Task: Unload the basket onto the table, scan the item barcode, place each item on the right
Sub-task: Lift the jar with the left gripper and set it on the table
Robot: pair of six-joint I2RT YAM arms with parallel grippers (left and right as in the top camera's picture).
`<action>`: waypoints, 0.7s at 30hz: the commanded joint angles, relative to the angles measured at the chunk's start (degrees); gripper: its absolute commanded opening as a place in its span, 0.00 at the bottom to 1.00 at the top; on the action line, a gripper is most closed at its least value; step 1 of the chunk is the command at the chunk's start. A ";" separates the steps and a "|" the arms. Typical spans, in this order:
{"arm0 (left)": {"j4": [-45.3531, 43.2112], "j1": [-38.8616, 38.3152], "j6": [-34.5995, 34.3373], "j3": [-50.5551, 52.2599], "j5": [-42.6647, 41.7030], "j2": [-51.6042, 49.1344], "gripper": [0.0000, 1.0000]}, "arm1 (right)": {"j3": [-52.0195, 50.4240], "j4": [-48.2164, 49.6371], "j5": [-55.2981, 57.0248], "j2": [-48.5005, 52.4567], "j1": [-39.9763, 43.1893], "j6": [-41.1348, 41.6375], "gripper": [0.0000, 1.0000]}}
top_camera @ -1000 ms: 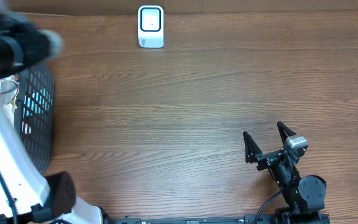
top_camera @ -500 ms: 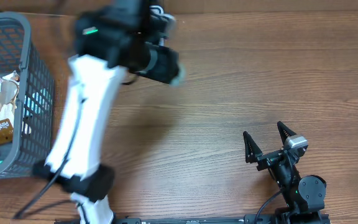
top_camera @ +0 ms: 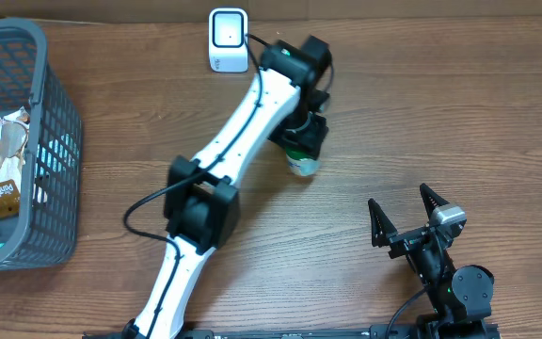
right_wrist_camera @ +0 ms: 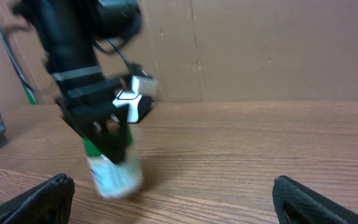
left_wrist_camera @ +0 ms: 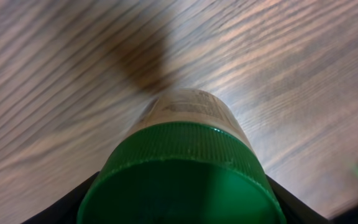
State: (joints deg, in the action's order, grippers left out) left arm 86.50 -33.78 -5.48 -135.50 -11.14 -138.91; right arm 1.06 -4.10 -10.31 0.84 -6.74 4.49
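Wood-grain table (top_camera: 440, 113), cardboard wall (right_wrist_camera: 260, 50)
We see brown grain running across the tabletop under soft, even light; the seamed cardboard stands along its far edge.

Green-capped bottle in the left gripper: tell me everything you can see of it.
The green-capped bottle has a ribbed green screw cap, a pale body that looks like plastic, and a printed label too blurred to read. The left gripper clamps it at the cap end, so it hangs base-down and slightly tilted over the wooden table, near the white scanner but apart from it. Whether its base touches the table cannot be told.
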 commanded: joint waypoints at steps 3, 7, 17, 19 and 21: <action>-3.65 -3.23 -3.45 -0.28 1.31 -3.56 0.52 | -0.59 0.33 -0.26 -0.68 0.35 -0.07 1.00; -4.92 -4.70 -6.71 -0.28 6.43 -4.13 0.52 | -0.59 0.33 -0.26 -0.68 0.35 -0.07 1.00; -5.57 -7.30 -7.26 -0.31 7.52 -4.13 0.97 | -0.59 0.33 -0.26 -0.68 0.35 -0.07 1.00; -5.60 -7.28 -7.48 -0.52 7.52 -3.87 1.00 | -0.59 0.35 -0.26 -0.68 0.35 -0.07 1.00; -5.44 -7.06 -8.13 -1.38 7.52 -3.26 1.00 | -0.59 0.33 -0.26 -0.68 0.35 -0.07 1.00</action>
State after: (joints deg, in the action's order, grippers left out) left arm 80.95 -40.80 -12.14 -135.46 -4.23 -142.87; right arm 1.06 -4.08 -10.31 0.84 -6.72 4.47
